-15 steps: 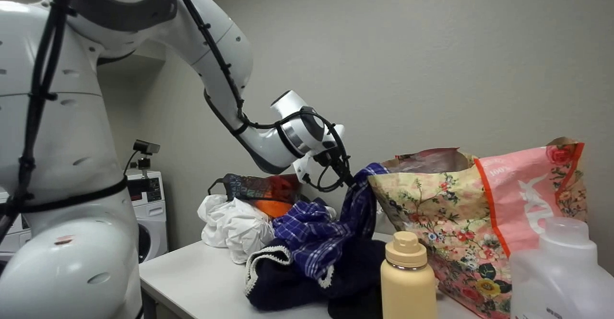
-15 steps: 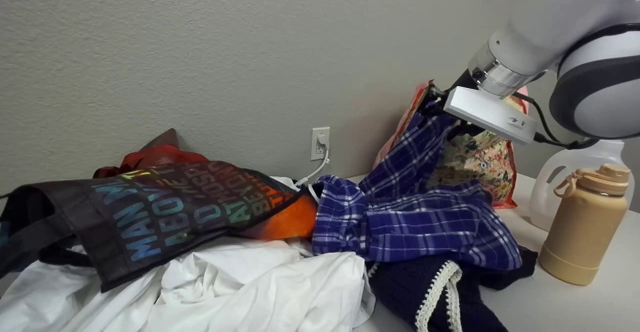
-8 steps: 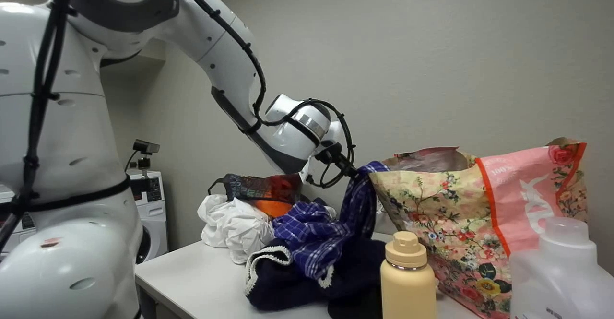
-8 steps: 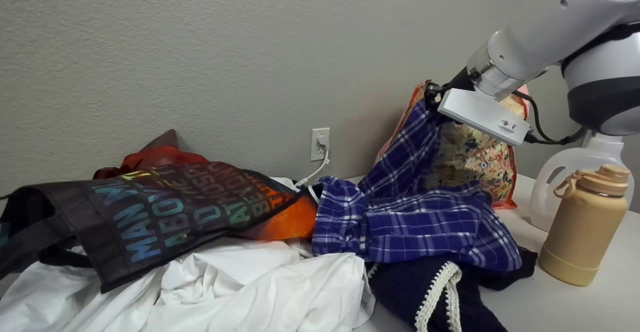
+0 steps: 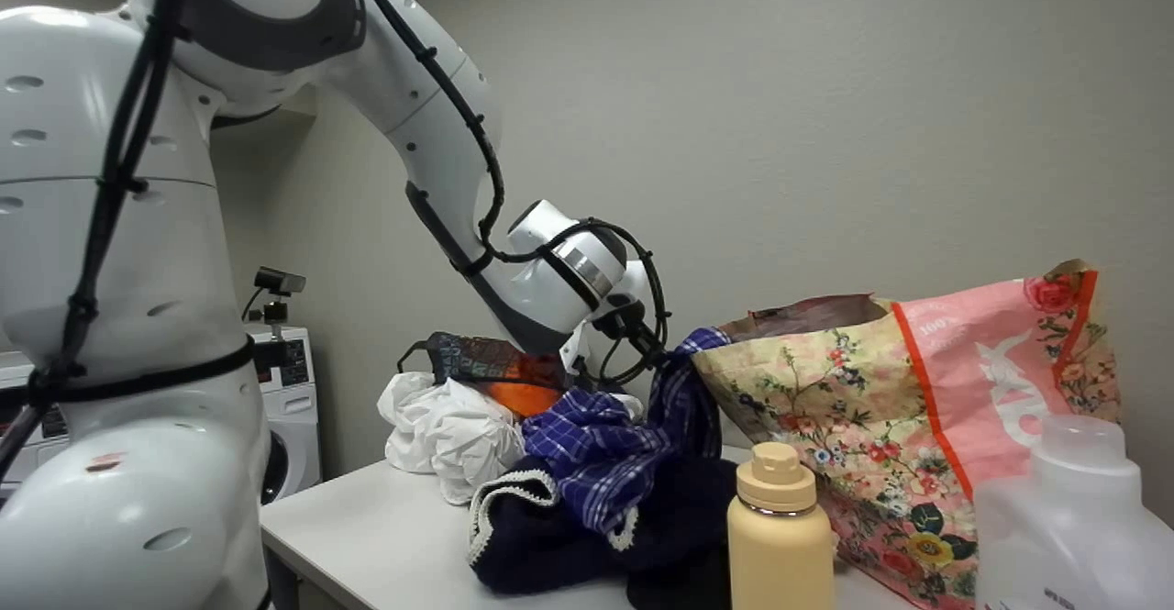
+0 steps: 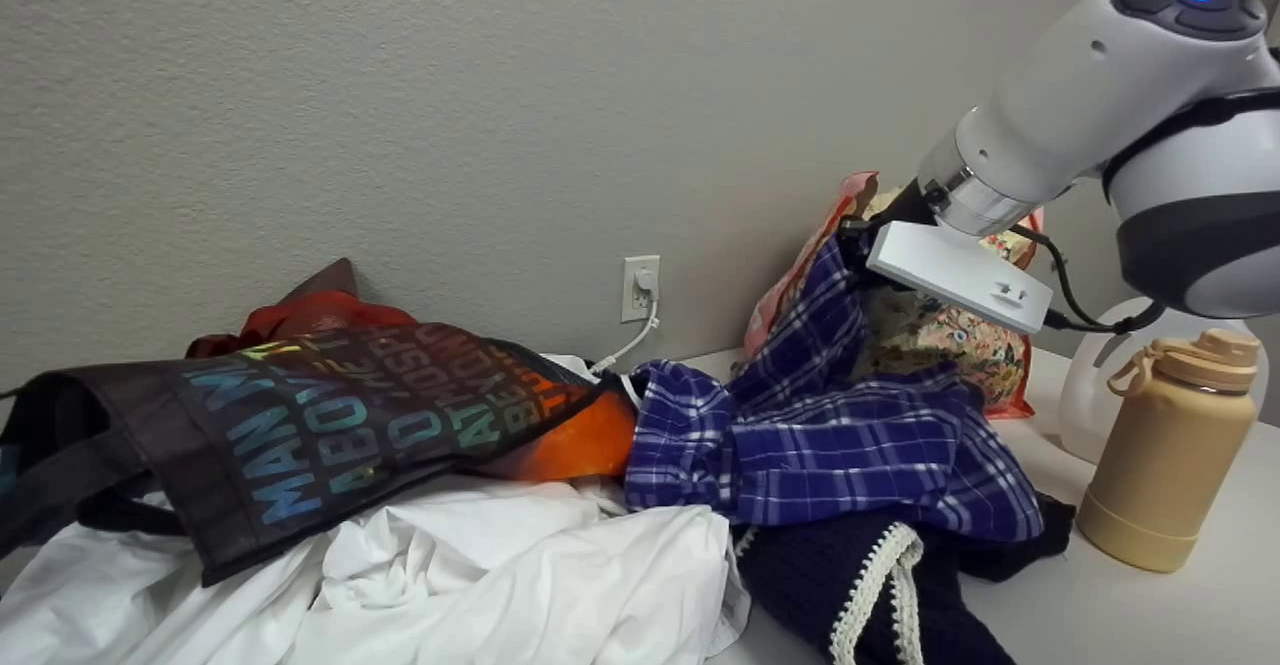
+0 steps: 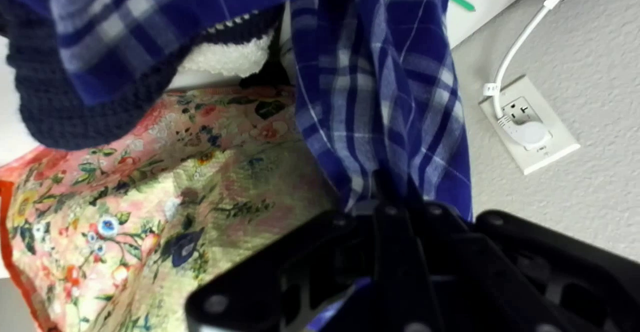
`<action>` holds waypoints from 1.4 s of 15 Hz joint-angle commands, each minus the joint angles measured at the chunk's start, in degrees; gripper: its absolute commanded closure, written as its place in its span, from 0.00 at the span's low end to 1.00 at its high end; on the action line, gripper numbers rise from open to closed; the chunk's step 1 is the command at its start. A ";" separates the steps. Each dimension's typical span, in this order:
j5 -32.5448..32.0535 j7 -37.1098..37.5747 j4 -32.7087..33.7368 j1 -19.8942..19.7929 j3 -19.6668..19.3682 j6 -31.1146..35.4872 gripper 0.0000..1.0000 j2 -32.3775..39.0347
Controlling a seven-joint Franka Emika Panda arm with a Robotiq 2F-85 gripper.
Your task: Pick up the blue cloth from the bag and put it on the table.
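i've got the gripper (image 7: 395, 187) clamped on the blue cloth (image 7: 377, 97), low centre in my wrist view. in an exterior view the cloth hangs from that grip beside the upper left corner of the floral bag (image 5: 853, 436), its rest heaped at lower centre over a navy garment (image 5: 550, 546) on the table (image 5: 385, 527). a yellow bottle (image 5: 781, 546) stands lower right.

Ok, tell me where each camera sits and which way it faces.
An exterior view: beside the Panda arm, facing the blue plaid cloth; most of the arm shows.
An exterior view: by the white cloth heap, facing the wall outlet; the arm's outer part shows.
Wrist view: behind the gripper, facing the cloth it pinches; the gripper shows at bottom.
Both exterior views share the tan bottle and floral bag.
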 commanded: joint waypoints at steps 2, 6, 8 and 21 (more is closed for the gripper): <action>15.76 -15.20 -3.15 3.14 -0.98 2.35 0.99 -3.35; 33.42 -30.61 -4.48 8.90 -3.81 2.81 0.98 -6.57; 44.38 -39.84 -5.58 19.76 -10.72 4.46 0.98 -5.98; 66.44 -68.13 -5.92 24.74 -12.79 -29.30 0.99 -12.39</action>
